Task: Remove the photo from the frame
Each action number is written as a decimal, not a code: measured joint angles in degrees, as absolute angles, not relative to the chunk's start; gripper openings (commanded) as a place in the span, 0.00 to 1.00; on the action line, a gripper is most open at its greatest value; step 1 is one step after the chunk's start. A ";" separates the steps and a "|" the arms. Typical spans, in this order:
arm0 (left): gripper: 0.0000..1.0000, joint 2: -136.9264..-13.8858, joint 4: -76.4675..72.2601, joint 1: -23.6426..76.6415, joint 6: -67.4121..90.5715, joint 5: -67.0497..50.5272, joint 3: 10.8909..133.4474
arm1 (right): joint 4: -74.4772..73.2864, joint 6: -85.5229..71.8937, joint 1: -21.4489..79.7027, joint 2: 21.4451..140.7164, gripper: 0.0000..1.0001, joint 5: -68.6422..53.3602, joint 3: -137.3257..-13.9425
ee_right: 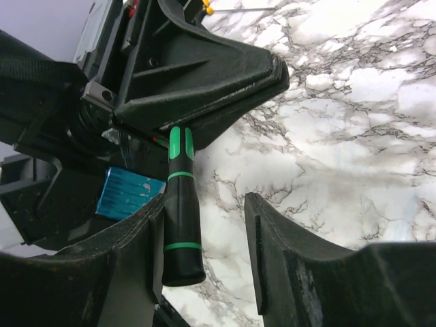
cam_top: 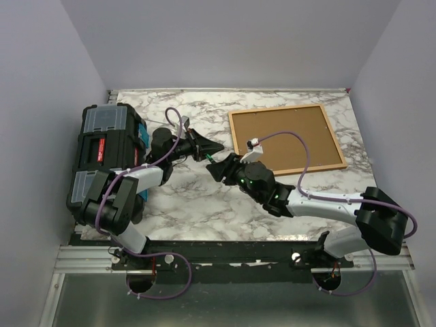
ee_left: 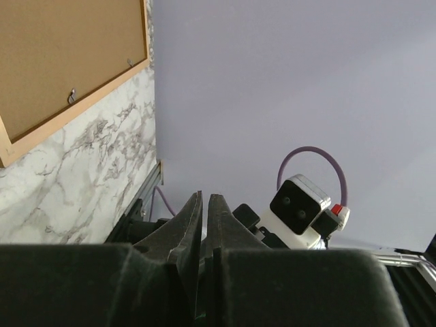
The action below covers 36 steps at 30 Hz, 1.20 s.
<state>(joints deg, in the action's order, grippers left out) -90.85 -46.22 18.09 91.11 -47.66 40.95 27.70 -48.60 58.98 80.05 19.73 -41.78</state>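
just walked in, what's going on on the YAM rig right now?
Looks like a tool handover in mid-air. The left hand is shut on the shaft end of a green-and-black screwdriver above the table. The right hand has its fingers open around the handle, which leans on one finger. The frame lies face down at the far right with its brown backing board in place, so the photo isn't out or visible.

Wood, marble pattern, black plastic.
Frame (cam_top: pixel 272 109): smooth orange-brown wood around a matt brown board (cam_top: pixel 286 139). Bench (cam_top: pixel 184 204): smooth, veined marble look. Toolbox (cam_top: pixel 102 146): hard black plastic. Screwdriver (ee_right: pixel 180 225) handle: smooth black-and-green plastic. Fingers (ee_right: pixel 272 252): matt, grainy black.
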 measured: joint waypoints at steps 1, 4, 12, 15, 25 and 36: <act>0.00 -91.18 -47.16 18.09 92.03 -47.66 40.53 | 28.27 -48.42 59.22 80.38 0.47 20.51 -41.80; 0.00 -91.22 -48.88 18.06 93.65 -47.64 39.81 | 29.15 -48.07 59.48 80.90 0.47 22.37 -42.41; 0.00 -91.22 -50.85 18.06 94.87 -47.62 39.51 | 32.29 -47.79 59.57 82.13 0.44 24.21 -42.83; 0.00 -91.22 -50.92 18.06 95.00 -47.53 39.51 | 33.15 -47.33 59.57 82.50 0.27 24.45 -42.89; 0.66 -91.15 -47.51 18.04 92.07 -47.05 39.66 | 30.63 -45.80 60.05 82.61 0.00 25.96 -44.18; 0.74 -79.15 -16.38 17.37 69.89 -38.33 48.40 | 13.10 -43.40 47.94 68.27 0.00 23.40 -35.16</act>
<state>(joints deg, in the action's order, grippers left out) -79.15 -16.38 17.37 69.89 -38.33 48.40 13.10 -43.40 47.94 68.27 23.40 -35.16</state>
